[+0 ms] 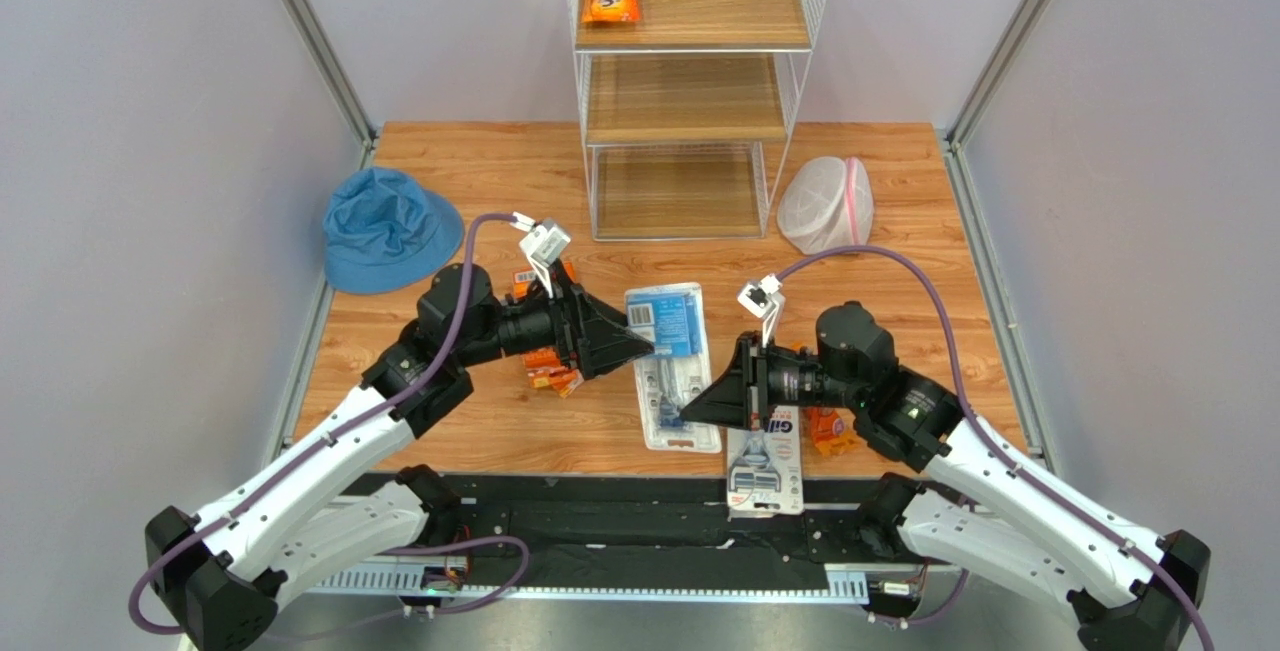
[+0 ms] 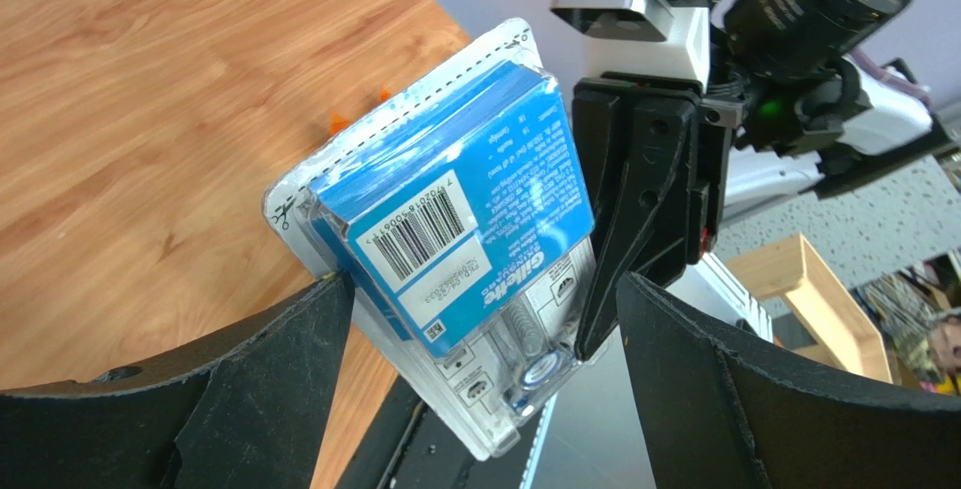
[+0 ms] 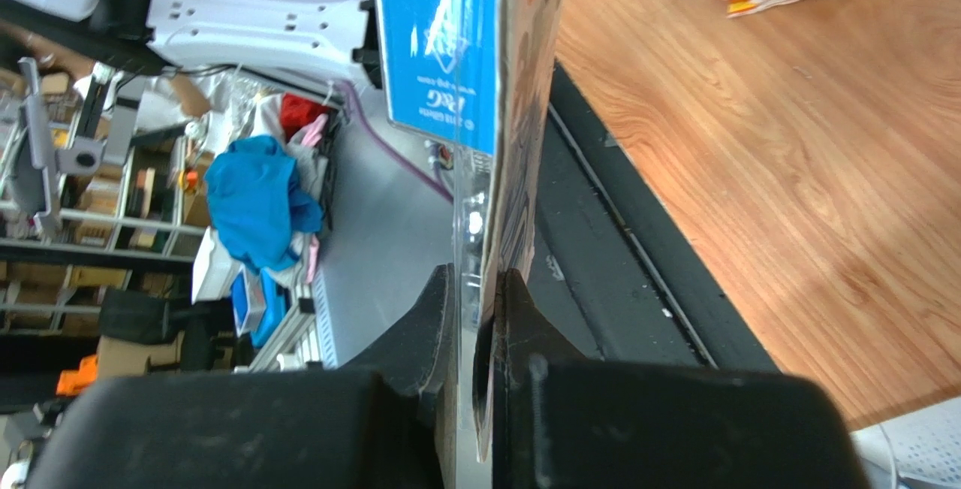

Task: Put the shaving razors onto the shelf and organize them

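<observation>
Light: we see bright, even overhead light in every view.
Shadows: we find soft ones on the light wooden table (image 1: 496, 171).
Glare: we notice pale sheen on the clear plastic blister pack with blue card (image 2: 451, 252), toward 6 o'clock.
Focus: we read its barcode (image 2: 417, 236) sharply; the right gripper's black fingers (image 3: 528, 320) at 6 o'clock blur.
</observation>
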`<state>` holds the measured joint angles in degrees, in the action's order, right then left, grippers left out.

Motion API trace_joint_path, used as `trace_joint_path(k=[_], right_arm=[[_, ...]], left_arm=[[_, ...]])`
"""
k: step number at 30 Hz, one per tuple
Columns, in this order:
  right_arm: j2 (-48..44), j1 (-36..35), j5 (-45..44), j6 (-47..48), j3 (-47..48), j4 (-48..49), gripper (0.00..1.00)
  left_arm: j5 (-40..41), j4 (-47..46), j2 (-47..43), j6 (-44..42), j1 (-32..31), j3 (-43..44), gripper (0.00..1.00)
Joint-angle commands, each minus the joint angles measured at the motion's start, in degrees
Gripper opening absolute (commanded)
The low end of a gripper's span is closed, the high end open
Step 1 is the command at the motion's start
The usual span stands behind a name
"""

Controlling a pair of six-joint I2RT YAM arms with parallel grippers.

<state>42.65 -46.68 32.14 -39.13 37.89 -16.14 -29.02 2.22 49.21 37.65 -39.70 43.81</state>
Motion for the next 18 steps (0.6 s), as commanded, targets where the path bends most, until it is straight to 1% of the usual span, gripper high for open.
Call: trace_joint_path(k=[1,3,6,8,10,13,16,18], right_arm=[[-0.90,0.09,8.02,-0.24,0.70,9.62,0.00],[-2.04,0.09,8.81,-0.94,0.61,10.86,0.00],[-3.10,0.18,9.87,-1.56,0.96,12.36,0.00],[-3.10,0.18,9.44,-0.95,1.66,10.88,0.00],[-2.84,0.09,8.99,-0.33,2.54,8.68,0.00],[-2.84,0.09,8.99,-0.33,2.45,8.58,0.00],[-2.66,0.09,9.78,-0.77,2.36,9.72,0.00],[-2.40,0.01,10.66,-0.94,2.36,10.25,0.00]], left_arm=[[-8.77,-11.71,1.23,1.46,0.15,-1.27,0.94],[-8.60,-9.35,2.11,0.85,0.24,-0.40,0.94],[-7.90,-8.99,2.47,0.58,0.24,-0.57,0.94],[-5.97,-8.11,2.29,0.32,0.24,-0.13,0.94],[-2.30,-3.29,2.29,-1.42,0.24,0.83,0.94],[1.22,4.09,2.73,-3.80,0.24,3.03,0.93],[1.33,2.97,2.64,-2.68,0.24,2.42,0.93],[0.19,0.34,3.26,-1.36,0.24,1.54,0.93]])
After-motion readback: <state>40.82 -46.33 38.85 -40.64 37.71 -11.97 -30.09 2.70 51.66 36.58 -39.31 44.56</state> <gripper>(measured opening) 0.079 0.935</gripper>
